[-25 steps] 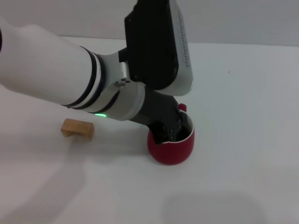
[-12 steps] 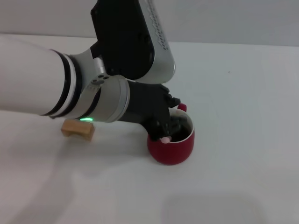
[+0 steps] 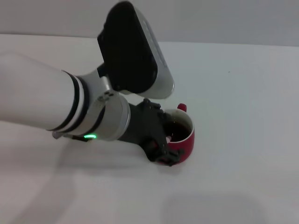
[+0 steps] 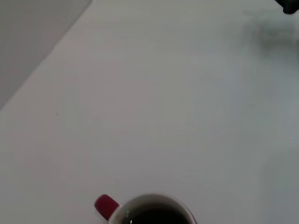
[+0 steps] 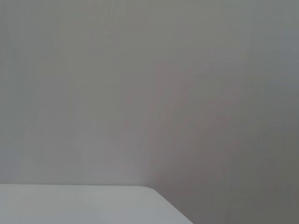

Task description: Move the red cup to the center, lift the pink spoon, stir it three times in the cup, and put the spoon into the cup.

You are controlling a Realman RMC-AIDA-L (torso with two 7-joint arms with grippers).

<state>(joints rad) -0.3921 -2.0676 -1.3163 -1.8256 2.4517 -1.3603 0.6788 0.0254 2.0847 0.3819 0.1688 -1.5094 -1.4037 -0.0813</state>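
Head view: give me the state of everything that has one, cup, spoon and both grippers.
Red cup: upright on the table, handle on its far side.
Pink spoon: only a pink bit shows at the cup's mouth, by the gripper.
Left gripper: low at the cup's near rim.
Right gripper: out of view.

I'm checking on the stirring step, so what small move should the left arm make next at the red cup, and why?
Probably lift clear of the red cup. The left gripper sits over the cup's near rim, with a bit of the pink spoon showing at the cup's mouth, so the spoon looks released into the cup.
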